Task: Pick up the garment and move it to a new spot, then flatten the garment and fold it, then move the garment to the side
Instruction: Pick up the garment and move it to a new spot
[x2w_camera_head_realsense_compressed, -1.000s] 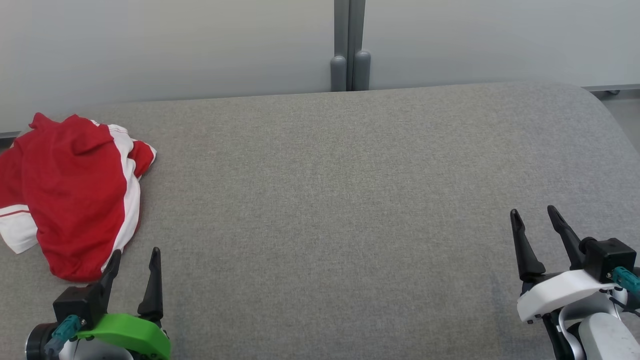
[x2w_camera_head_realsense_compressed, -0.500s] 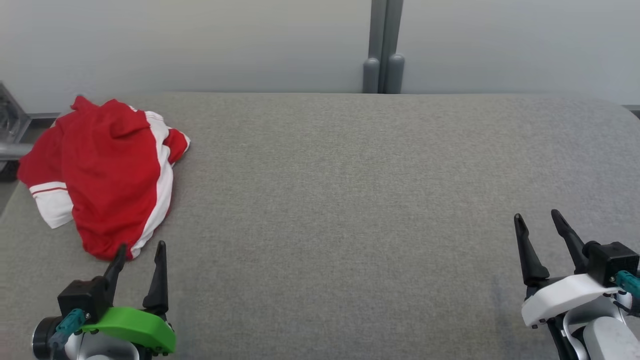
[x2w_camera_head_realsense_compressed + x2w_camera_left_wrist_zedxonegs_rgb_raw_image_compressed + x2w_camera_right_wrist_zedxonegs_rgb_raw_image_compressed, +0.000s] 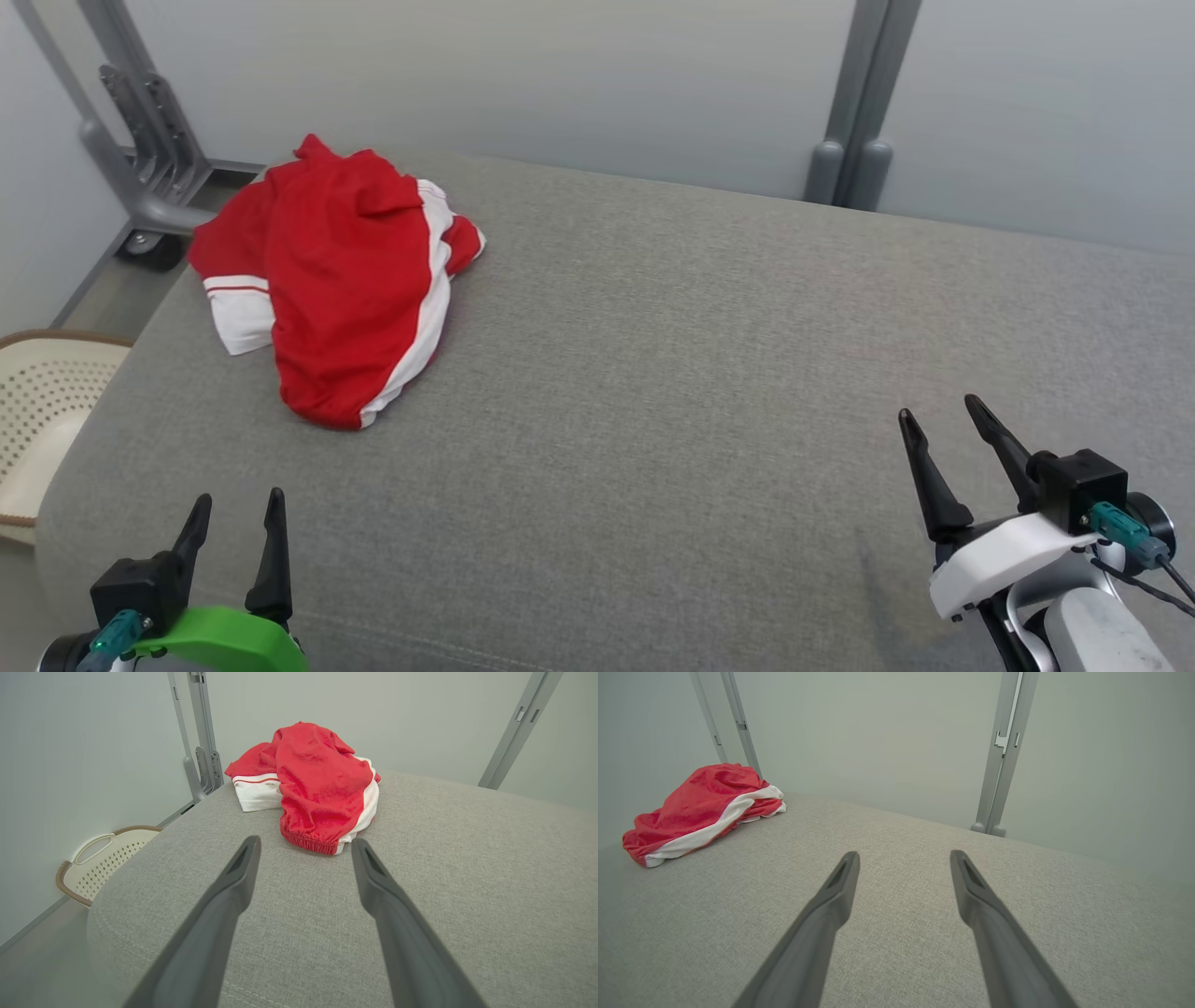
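A crumpled red garment (image 3: pixel 336 280) with white side stripes lies bunched at the far left corner of the grey padded table (image 3: pixel 672 373). It appears again as the red garment (image 3: pixel 317 779) just ahead of the left fingers, and as the red garment (image 3: pixel 698 809) far off to the left in the right wrist view. My left gripper (image 3: pixel 238 509) hovers open and empty at the near left, well short of the cloth. My right gripper (image 3: pixel 943 425) stands open and empty at the near right, far from it.
A cream perforated basket (image 3: pixel 37 411) sits on the floor past the table's left edge, also seen as the basket (image 3: pixel 100 856). Grey metal frame posts (image 3: pixel 140 140) stand behind the garment, and another post (image 3: pixel 854 121) rises at the back wall.
The head camera has turned left, so the garment now sits nearer the picture's middle and the basket and left posts have come into view. Both grippers stay open.
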You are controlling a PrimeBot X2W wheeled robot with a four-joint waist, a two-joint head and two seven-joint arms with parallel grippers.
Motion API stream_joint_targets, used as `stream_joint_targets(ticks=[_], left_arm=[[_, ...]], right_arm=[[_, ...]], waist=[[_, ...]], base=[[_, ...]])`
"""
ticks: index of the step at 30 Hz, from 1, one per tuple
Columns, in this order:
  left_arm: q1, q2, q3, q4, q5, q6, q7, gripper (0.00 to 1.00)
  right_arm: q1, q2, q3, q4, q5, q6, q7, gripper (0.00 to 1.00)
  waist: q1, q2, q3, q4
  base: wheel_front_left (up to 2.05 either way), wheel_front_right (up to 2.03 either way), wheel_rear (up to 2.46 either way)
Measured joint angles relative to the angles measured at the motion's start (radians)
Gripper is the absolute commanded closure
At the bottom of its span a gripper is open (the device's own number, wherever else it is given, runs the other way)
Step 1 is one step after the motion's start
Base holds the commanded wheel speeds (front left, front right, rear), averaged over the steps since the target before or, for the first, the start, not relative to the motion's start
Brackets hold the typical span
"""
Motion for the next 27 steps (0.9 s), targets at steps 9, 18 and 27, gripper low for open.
stream_joint_targets(ticks=[9, 18, 27], left_arm=[[0.006, 0.013, 0.038, 0.011, 0.003, -0.006, 0.000, 0.00], [0.034, 0.029, 0.065, -0.002, 0.001, -0.008, 0.000, 0.00], [-0.009, 0.004, 0.058, 0.015, -0.053, -0.018, 0.000, 0.00]], right_arm=[[0.000, 0.019, 0.020, 0.013, -0.002, 0.000, 0.000, 0.00], [0.000, 0.022, 0.030, 0.018, -0.003, 0.009, 0.000, 0.00], [-0.003, 0.015, 0.035, -0.004, -0.013, 0.009, 0.000, 0.00]], waist=[[0.0000, 0.0000, -0.018, 0.097], [0.0000, 0.0000, -0.029, 0.079], [0.0000, 0.0000, 0.005, 0.064]], base=[[0.00, 0.00, 0.00], [0.00, 0.00, 0.00], [0.00, 0.00, 0.00]])
